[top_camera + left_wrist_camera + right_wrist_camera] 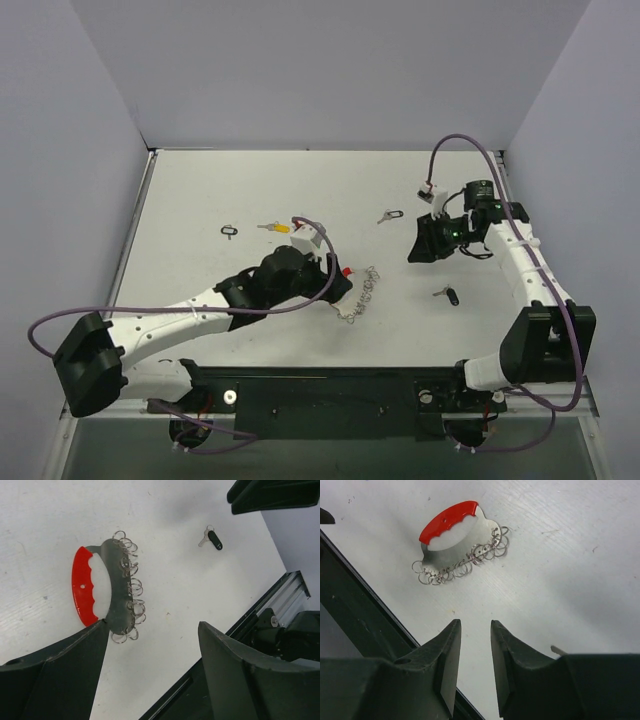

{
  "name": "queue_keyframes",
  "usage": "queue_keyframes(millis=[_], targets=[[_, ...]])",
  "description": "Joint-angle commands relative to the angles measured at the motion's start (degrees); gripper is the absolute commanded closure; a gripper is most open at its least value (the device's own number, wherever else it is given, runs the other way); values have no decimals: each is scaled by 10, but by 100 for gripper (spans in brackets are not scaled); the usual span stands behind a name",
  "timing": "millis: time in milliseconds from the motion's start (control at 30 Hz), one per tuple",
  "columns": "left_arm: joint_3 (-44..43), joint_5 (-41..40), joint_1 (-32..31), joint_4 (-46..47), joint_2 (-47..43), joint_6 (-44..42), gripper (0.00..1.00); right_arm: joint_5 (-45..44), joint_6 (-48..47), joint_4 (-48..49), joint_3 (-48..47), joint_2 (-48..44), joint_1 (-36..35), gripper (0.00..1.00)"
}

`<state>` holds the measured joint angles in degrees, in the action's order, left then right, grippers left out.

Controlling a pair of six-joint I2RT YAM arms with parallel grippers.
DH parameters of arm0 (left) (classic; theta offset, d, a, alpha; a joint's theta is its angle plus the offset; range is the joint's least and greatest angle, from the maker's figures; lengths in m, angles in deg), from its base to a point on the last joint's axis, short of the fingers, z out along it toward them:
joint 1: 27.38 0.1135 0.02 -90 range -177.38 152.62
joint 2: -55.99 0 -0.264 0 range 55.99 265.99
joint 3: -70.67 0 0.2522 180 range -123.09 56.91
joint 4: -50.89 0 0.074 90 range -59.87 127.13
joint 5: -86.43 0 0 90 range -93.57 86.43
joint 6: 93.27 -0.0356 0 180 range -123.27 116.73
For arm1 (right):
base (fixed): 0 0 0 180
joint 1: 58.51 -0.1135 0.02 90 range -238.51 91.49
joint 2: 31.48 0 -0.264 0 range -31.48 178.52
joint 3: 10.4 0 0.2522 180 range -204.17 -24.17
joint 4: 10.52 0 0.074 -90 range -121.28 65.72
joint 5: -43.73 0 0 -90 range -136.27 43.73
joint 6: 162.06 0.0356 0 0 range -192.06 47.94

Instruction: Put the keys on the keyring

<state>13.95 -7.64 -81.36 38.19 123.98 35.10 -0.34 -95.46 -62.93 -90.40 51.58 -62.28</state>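
The keyring point(360, 293) lies flat on the table, a curved red plastic band on a silver plate with a row of small loops. In the left wrist view the keyring point(114, 587) lies just beyond my left finger. My left gripper point(152, 625) is wide open and empty, and stands right beside the keyring in the top view point(338, 283). My right gripper point(475, 624) is narrowly open and empty, and points at the keyring point(455, 545) from a distance. A black-tagged key point(447, 294) lies to the right; it also shows in the left wrist view point(212, 538).
A yellow-tagged key point(273, 227), a dark ringed key point(230, 231) and another small key point(389, 215) lie further back on the table. The black rail point(330, 385) runs along the near edge. Grey walls close in the sides and back.
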Motion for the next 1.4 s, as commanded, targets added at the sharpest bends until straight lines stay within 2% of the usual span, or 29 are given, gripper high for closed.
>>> queue_keyframes(millis=[0, 67, 200, 333, 500, 700, 833, 933, 1067, 1267, 1367], targets=[[-58, -63, -48, -62, 73, -33, 19, 35, -49, -52, 28, -50, 36, 73], [-70, -83, -64, -61, 95, -29, 20, 24, -53, -48, 41, -69, 66, 73], [-84, -97, -77, -40, 128, -22, 26, 10, -57, -34, 70, -91, 89, 73], [-96, -110, -83, -33, 153, -22, 27, -2, -53, -23, 81, -89, 110, 73], [-110, -115, -83, -24, 185, -18, 28, -5, -53, -22, 81, -72, 112, 73], [-170, -97, -84, -50, 260, 10, 45, -3, -52, -20, 79, -64, 106, 73], [-199, -100, -88, -56, 282, 12, 45, -37, -42, -16, 76, -64, 98, 73], [-195, -102, -88, -59, 274, -2, 45, -129, -2, 6, 73, -60, 104, 73], [-155, -117, -88, -27, 222, -22, 43, -167, 24, 6, 67, -39, 140, 73], [-56, -146, -86, 30, 110, -34, 27, -237, 30, -4, 60, 7, 148, 73], [-35, -149, -82, 18, 86, -35, 27, -275, 28, -7, 58, 27, 145, 73]])
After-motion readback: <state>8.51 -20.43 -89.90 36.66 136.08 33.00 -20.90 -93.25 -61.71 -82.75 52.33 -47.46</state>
